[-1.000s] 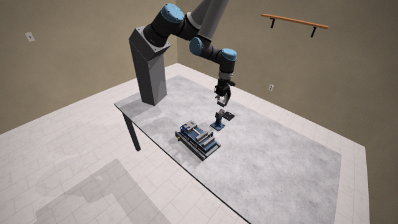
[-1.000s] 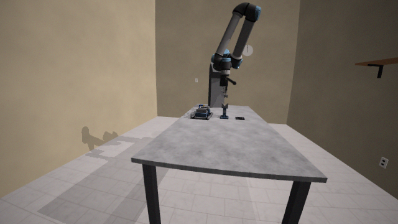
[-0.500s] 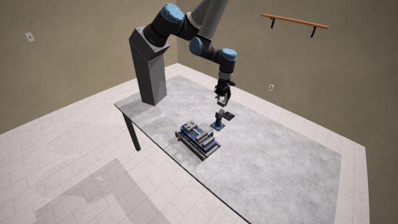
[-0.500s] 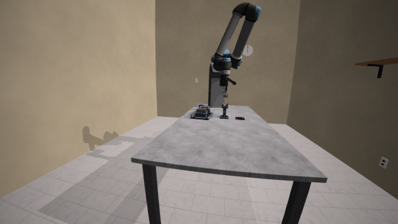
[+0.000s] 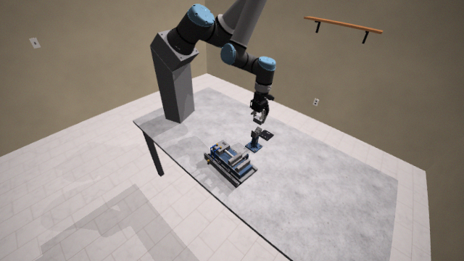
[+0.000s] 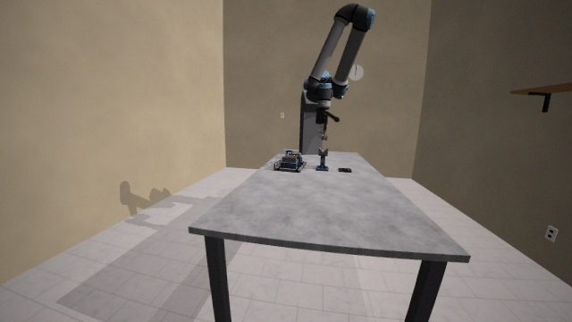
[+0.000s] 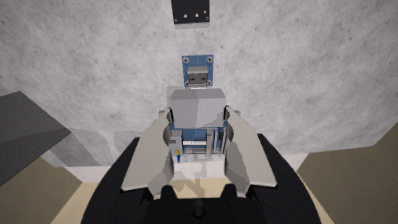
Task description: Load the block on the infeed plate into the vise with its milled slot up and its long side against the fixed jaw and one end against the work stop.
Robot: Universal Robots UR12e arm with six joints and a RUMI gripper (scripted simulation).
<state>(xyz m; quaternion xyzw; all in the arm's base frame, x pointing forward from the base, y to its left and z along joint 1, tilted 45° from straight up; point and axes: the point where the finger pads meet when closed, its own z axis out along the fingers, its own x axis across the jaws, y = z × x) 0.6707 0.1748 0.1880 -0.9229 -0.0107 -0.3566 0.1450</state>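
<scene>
My gripper point(image 5: 259, 117) hangs above the V-block point(image 5: 256, 138) and is shut on the part, a grey block point(image 7: 196, 108) held between the two fingers in the wrist view. The gripper also shows in the exterior view point(image 6: 322, 133), straight over the V-block point(image 6: 322, 158). In the wrist view the V-block point(image 7: 197, 74) lies just beyond the part. The dark infeed plate point(image 5: 267, 135) lies past the V-block, bare, and shows in the wrist view point(image 7: 191, 11). The vise point(image 5: 232, 161) stands open near the table's front edge. I cannot tell which way the part's slot faces.
The arm's grey pedestal point(image 5: 173, 80) stands at the table's back left corner. The table edge runs just in front of the vise. A wooden shelf point(image 5: 342, 25) hangs on the far wall.
</scene>
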